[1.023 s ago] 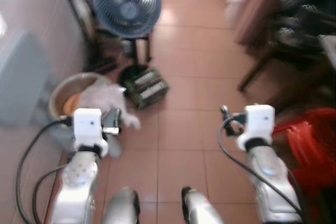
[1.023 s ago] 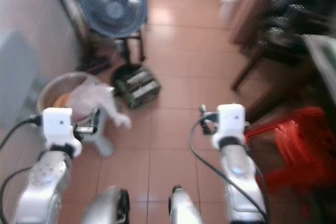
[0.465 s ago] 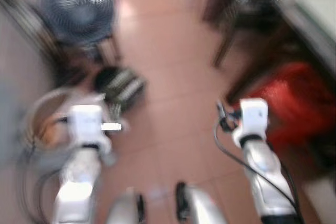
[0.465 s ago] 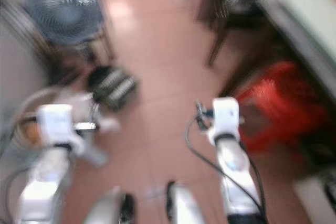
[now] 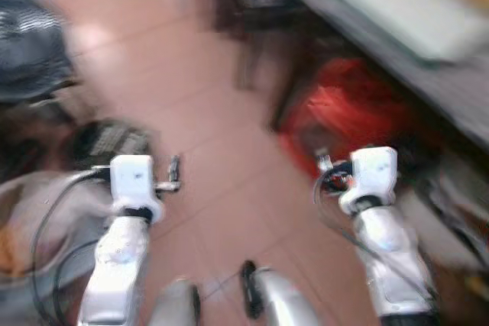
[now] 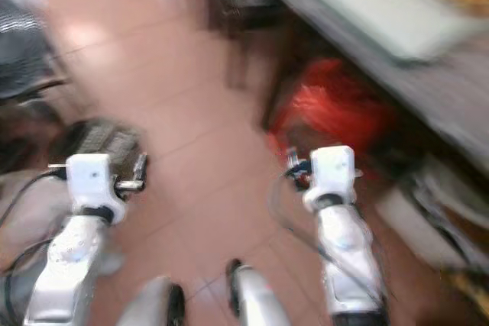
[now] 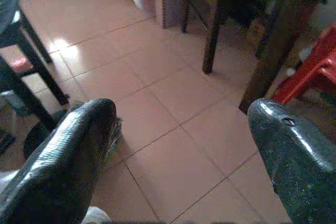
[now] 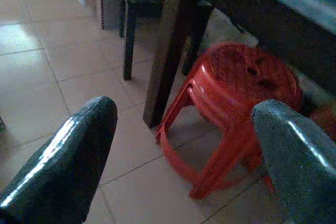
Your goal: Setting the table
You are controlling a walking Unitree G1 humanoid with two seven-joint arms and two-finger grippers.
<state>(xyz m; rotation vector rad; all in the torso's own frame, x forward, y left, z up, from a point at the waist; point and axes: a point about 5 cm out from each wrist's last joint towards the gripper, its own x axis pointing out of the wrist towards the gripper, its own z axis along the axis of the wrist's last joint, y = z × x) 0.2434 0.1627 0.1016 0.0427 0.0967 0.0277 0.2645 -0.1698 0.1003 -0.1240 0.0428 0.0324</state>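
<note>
Red plastic, a stack of stools (image 8: 231,103) stands under the edge of the table (image 5: 397,43), which runs across the upper right of the blurred head view. On the table top lies a pale green mat (image 5: 397,5). The left gripper (image 7: 178,145) hangs over the tiled floor (image 7: 157,87) with its two fingers wide apart and nothing between them. The right gripper (image 8: 184,150) is also spread apart and empty, and it points toward the stools and a dark table leg (image 8: 165,45). A fan (image 5: 30,43) is at the upper left.

Head pair looks down, seemingly blurred; wrist views share red stool (image 8: 231,103).
</note>
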